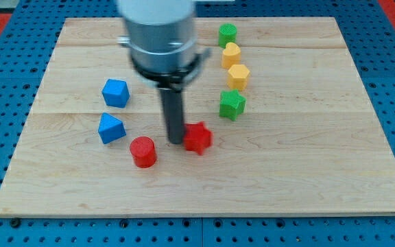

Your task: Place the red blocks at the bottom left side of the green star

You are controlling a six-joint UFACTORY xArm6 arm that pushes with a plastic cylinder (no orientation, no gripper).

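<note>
A pale wooden worktop (307, 171) is seen lying on a blue perforated base. The dark rod comes down from the view's top, and my tip (175, 141) is set on the wood, touching the left side of the red star-shaped block (198, 138). No fingers are carried by this arm, so nothing is gripped. The red cylinder (143, 151) is found just to the view's lower left of the tip, apart from it. The green star (232, 104) is placed up and to the view's right of the red star-shaped block, near but not touching. Above it two yellow blocks (238, 76) (231, 54) and a green cylinder (227, 33) are lined up. Two blue blocks (115, 92) (110, 128) are seen at the view's left
</note>
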